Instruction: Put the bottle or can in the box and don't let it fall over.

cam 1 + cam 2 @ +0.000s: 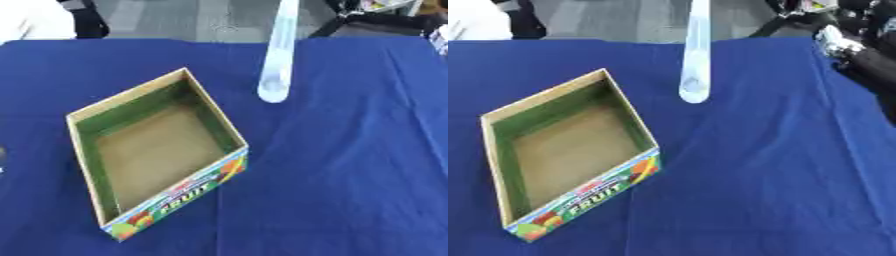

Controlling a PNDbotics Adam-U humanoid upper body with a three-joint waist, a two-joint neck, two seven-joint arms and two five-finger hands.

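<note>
Bottle stands free behind the box; you must reach and grasp it first.

Left eye view: the clear bottle [276, 75] stands upright near the far edge of the tabletop [350, 175], just beyond the far corner of the empty box [157, 150]; a bit of the right robot hand shows at the right edge.
Right eye view: a dark arm enters at the far right corner, but I cannot tell its robot hand's state. Take the bottle low on its body, keep it vertical, and lower it onto the box floor.
</note>
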